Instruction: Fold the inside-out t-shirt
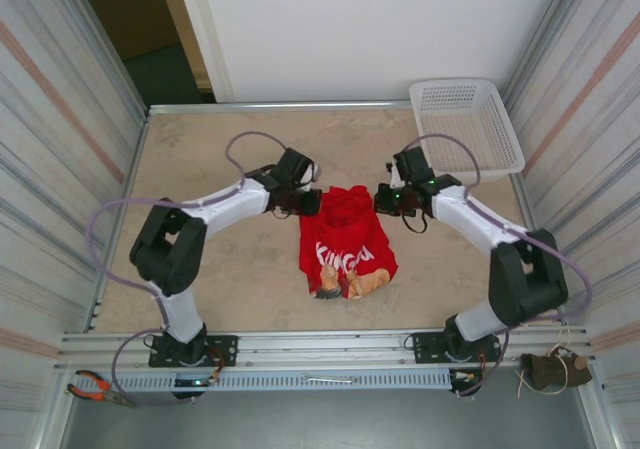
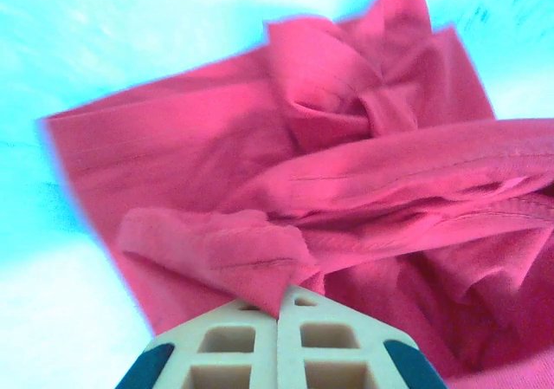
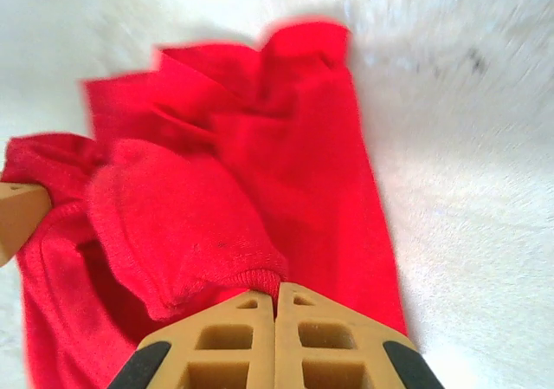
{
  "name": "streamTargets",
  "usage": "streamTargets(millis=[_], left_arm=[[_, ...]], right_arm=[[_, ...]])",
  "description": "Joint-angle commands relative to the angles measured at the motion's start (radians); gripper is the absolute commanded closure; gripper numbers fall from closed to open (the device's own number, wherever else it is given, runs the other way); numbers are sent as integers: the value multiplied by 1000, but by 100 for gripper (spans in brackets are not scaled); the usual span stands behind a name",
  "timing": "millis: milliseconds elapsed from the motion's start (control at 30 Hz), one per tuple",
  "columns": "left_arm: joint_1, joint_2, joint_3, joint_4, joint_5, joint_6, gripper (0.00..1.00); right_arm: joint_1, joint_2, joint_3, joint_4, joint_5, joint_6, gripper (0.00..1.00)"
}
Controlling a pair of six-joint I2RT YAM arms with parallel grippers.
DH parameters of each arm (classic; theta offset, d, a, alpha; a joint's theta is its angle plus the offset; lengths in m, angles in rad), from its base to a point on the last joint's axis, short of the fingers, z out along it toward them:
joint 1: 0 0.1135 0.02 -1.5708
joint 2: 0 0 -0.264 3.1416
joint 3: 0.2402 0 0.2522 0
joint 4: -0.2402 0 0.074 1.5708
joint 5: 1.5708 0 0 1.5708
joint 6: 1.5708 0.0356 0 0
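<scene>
Cannot read the white print [image 1: 340,256] on the inside-out t-shirt [image 1: 345,224], nor follow its cloth past the right edge at the left wrist or the left edge at the right wrist, nor resolve the smeared counter [image 3: 467,103].

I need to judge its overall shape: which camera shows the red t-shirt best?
Top external: the whole t-shirt is partly lifted, white print up. The wrist views give close red folds and hems.

white mesh basket [image 1: 465,124] far right corner, red-handled pliers [image 1: 93,387] near left
</scene>
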Motion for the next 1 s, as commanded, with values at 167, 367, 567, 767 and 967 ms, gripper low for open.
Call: streamTargets(millis=[167,367,567,767,967], left_arm=[[89,-134,-31,108,82,-83,100],[124,-64,25,146,126,-77,100],[149,93,119,199,148,-61,100],[154,226,208,257,158,-92,100],[153,323,290,288,160,-124,100]], right_arm=[[-41,-103,87,-41,14,60,100],[-73,-31,128,4,38,133,100],[-109,73,122,64,153,281,100],[-118,124,140,61,282,357,100],[-124,246,197,28,342,377,100]])
